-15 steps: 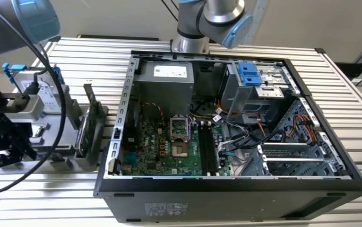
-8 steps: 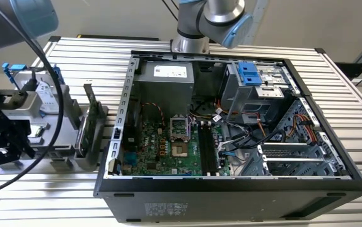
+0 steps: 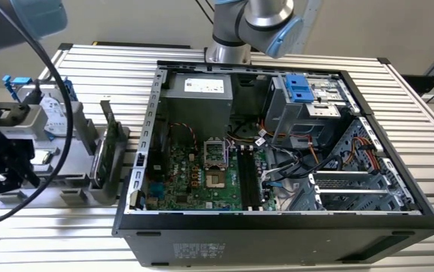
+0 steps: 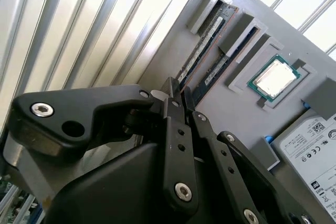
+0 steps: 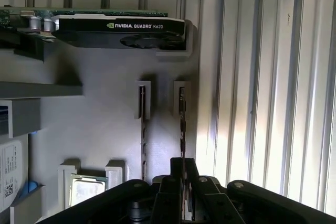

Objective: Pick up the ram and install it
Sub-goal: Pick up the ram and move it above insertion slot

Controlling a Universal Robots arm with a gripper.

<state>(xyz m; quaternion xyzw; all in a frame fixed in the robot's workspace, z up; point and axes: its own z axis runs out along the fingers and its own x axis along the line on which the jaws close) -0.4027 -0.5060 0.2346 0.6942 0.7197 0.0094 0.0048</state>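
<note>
the hand (image 5: 184, 167) hangs over the grey holder (image 5: 105, 129) that sits on the slatted bench (image 5: 273, 77), and the ram (image 5: 182, 124) lies right in line with it: a thin stick standing on its edge in the holder's outer groove, the one nearer the bare slats, with its long axis running straight away from the fingertips. the hand looks pressed together on the stick's near end, with only a hairline between the two black fingers (image 5: 176, 182), so i'd judge it a pinch, though the ram has not left its groove. in the second wrist view the same stick (image 4: 202, 43) runs down into the hand (image 4: 178, 88). a second stick (image 5: 143, 124) stands parallel just beside it, close enough to matter. a graphics card (image 5: 121, 27) lies across the far end of the holder and a processor (image 4: 274, 77) rests in its pocket nearby. the open computer case (image 3: 277, 221) stands well apart toward the exterior view's right, with its long black slots (image 3: 249, 175) lying bare
</note>
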